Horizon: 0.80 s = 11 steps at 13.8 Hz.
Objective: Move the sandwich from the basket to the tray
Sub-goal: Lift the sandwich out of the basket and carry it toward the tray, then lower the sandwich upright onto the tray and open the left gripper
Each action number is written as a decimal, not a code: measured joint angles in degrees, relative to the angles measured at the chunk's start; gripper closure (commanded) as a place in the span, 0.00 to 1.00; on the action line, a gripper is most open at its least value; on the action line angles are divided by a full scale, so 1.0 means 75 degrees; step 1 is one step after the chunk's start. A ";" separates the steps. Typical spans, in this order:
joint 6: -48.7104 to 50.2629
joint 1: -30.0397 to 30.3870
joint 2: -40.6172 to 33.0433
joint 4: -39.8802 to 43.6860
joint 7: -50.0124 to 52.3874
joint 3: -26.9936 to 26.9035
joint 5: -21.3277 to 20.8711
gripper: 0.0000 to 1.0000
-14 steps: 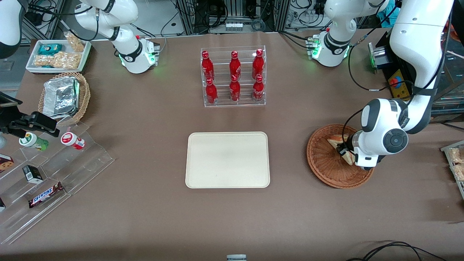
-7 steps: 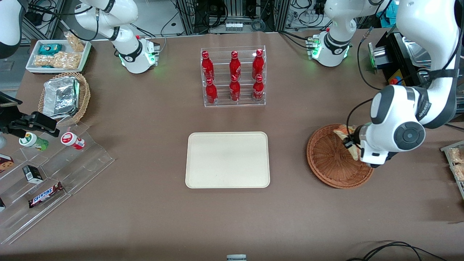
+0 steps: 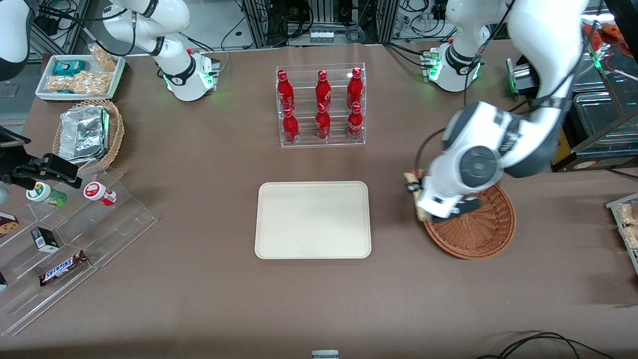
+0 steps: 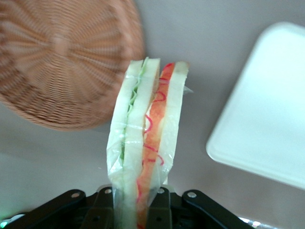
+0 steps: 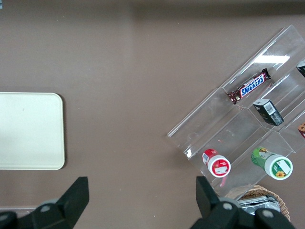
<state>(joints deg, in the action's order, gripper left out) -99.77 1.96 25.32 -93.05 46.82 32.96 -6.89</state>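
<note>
Above the worktop (image 3: 199, 289) between basket (image 3: 486, 234) and tray (image 3: 313, 220), the pincer (image 4: 138, 210) grips the sandwich (image 4: 145, 138): lift done, placement on the tray remaining.

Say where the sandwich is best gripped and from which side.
Grip it as the gripper does now: fingers shut across the two flat bread faces of the sandwich near the middle of its length, coming down from above. The faces are broad and parallel, and the wedge is narrow between them.

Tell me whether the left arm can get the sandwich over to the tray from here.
Probably yes. The tool holds the sandwich lifted over the basket rim, and only bare table lies between it and the tray.
</note>
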 measured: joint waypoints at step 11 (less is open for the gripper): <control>-0.2058 -0.2556 0.2735 0.2010 0.1182 -0.0069 -0.1327 0.87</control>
<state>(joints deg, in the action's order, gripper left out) -115.21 -17.21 45.83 -77.98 55.68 32.45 -16.84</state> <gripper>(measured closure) 0.846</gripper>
